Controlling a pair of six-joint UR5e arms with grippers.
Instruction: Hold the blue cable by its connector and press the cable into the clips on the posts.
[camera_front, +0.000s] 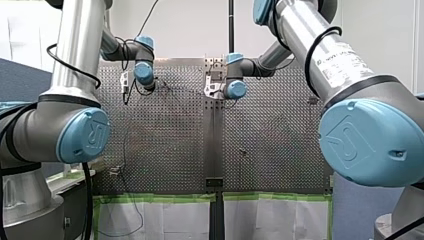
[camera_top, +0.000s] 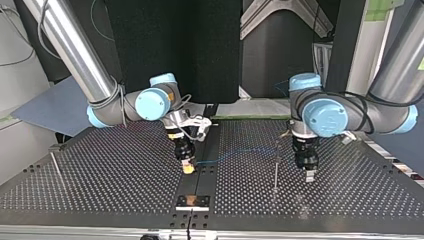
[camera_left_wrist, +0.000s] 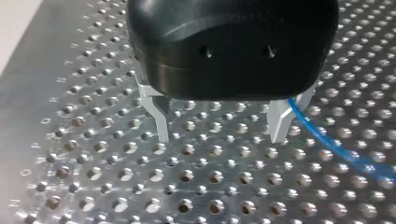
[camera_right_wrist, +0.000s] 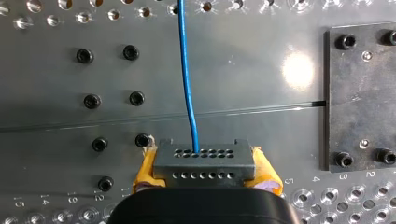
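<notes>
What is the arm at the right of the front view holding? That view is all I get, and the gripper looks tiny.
Observer: The right gripper is shut on a grey connector, yellow pads on either side.
Operator: Where's the blue cable?
Observer: The blue cable leaves the connector's holes and runs ahead over the table.
Operator: Is the other arm gripping it?
Observer: No. The left gripper is open; the cable passes outside one finger.
</notes>
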